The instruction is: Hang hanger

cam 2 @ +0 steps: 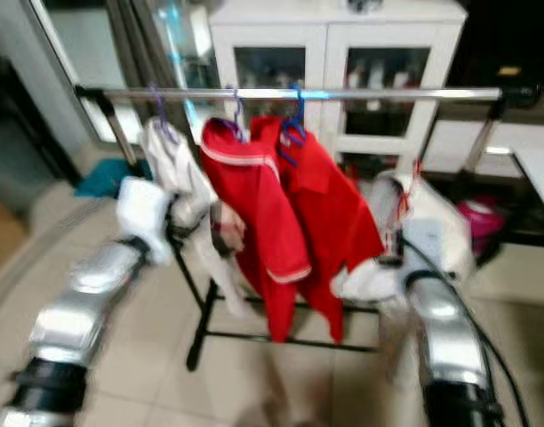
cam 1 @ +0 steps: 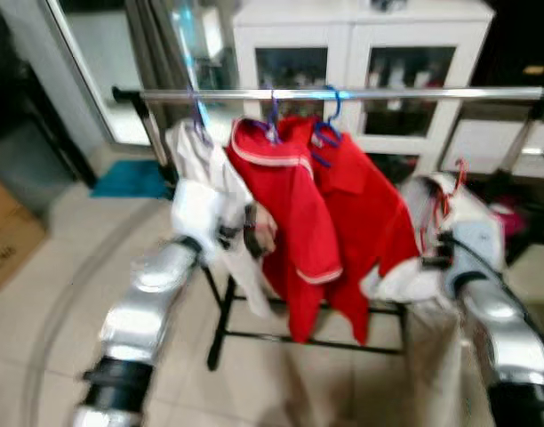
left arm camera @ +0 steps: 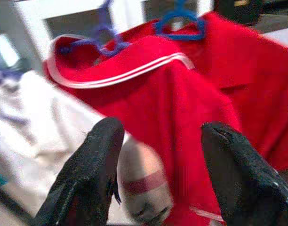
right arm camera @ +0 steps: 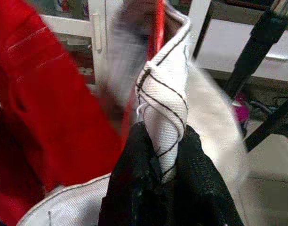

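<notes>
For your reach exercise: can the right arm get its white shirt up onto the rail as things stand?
Probably yes. The right tool is shut on the white shirt, and the rail above it is bare to the right of the red shirts, so nothing blocks the lift.

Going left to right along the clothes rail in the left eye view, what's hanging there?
White shirt on a purple hanger → red shirt with white trim → plain red shirt on a blue hanger → white garment on a red hanger, held below the rail.

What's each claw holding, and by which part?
Right claw pinches the white shirt by its black-striped collar, on a red hanger. Left claw is open, holding nothing, near the red shirts.
</notes>
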